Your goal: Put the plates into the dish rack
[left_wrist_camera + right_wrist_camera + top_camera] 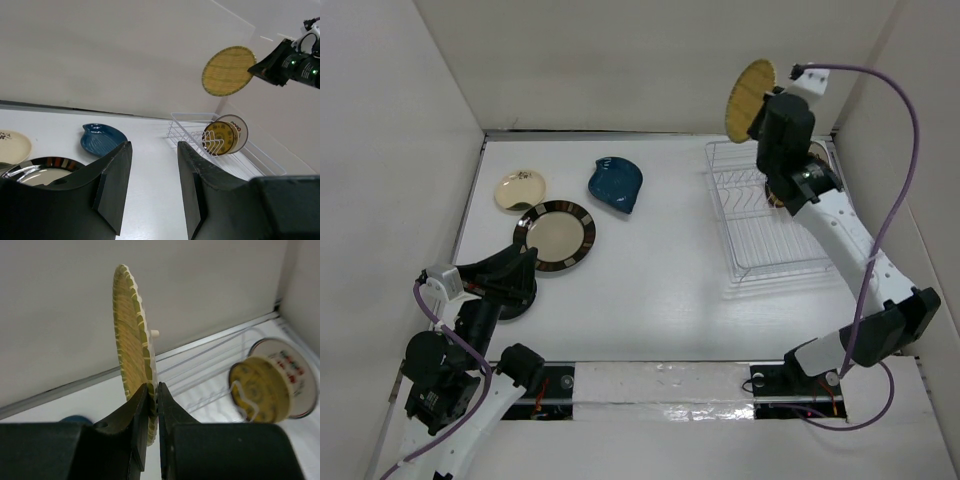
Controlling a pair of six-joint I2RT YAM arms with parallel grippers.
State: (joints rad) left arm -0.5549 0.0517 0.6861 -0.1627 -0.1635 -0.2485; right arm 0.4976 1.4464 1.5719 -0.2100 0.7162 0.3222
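Observation:
My right gripper [760,108] is shut on the rim of the yellow woven-look plate [748,97], holding it on edge high above the white wire dish rack [760,240]. The plate also shows in the right wrist view [131,352] and the left wrist view [227,70]. A gold dark-rimmed plate [218,139] and a white plate with red characters [239,128] stand upright in the rack's far end. My left gripper [525,268] is open and empty, beside the brown-rimmed cream plate [557,236]. The cream floral plate [520,190] and blue leaf-shaped plate [615,184] lie flat on the table.
White walls enclose the table on the left, back and right. The rack sits close to the right wall. A taped strip [660,385] runs along the near edge between the arm bases.

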